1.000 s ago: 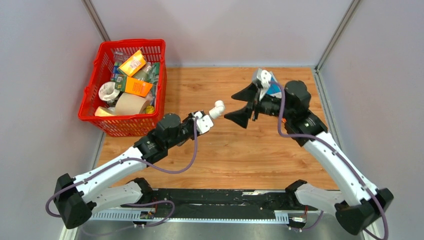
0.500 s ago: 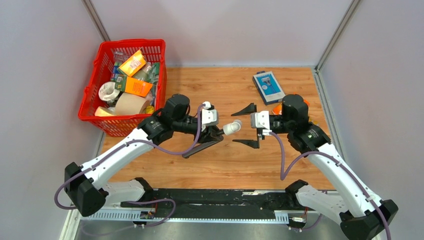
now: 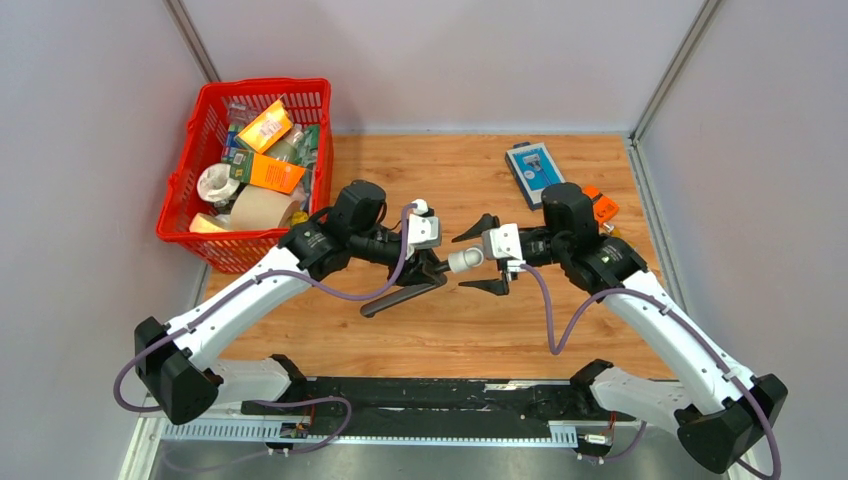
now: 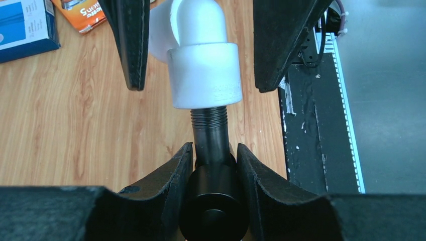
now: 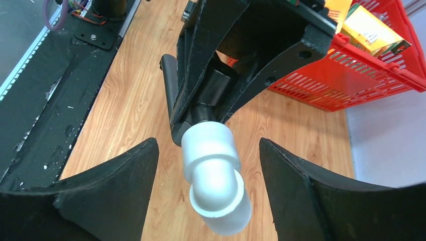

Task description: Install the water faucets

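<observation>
Left gripper [image 4: 214,150]: fingers pinch the dark faucet [image 4: 210,123], over the middle of the wooden table [image 3: 440,170] | white elbow [image 4: 203,70]: sits on the faucet's screw end | right gripper [image 5: 208,145]: fingers spread wide, one each side of the elbow, not touching it.

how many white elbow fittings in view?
1. The white elbow fitting sits on the threaded end of the dark faucet held by the left gripper, inside the open right gripper. The red basket may hide more.
</observation>
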You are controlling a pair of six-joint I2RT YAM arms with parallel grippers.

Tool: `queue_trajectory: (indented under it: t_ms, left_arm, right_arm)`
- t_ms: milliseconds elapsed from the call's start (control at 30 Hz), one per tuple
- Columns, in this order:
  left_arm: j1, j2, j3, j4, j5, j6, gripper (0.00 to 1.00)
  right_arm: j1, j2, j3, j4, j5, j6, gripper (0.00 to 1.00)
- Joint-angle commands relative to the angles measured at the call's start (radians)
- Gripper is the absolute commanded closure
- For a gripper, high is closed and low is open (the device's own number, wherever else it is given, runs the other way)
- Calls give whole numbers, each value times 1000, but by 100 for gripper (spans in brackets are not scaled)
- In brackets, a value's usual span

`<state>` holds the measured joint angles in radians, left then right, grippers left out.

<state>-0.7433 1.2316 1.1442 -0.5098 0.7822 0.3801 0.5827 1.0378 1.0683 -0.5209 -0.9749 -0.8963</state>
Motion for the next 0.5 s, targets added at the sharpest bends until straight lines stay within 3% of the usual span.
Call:
queue_trajectory:
  t_ms: [0, 300, 433, 467]
  left_arm:
    - [5, -15, 75, 24, 58, 45, 100]
    - [5, -49, 63, 48, -41, 40, 100]
    - [-37, -113, -19, 176, -257, 19, 100]
    - [-57, -127, -40, 207, -376, 40, 100]
  right_arm:
    - [12, 21, 51, -36, -10, -47, 25]
    - [12, 76, 102, -54, -19, 75, 61]
    - [14, 140, 151, -53, -19, 253, 77]
    - [12, 162, 166, -50, -16, 317, 87]
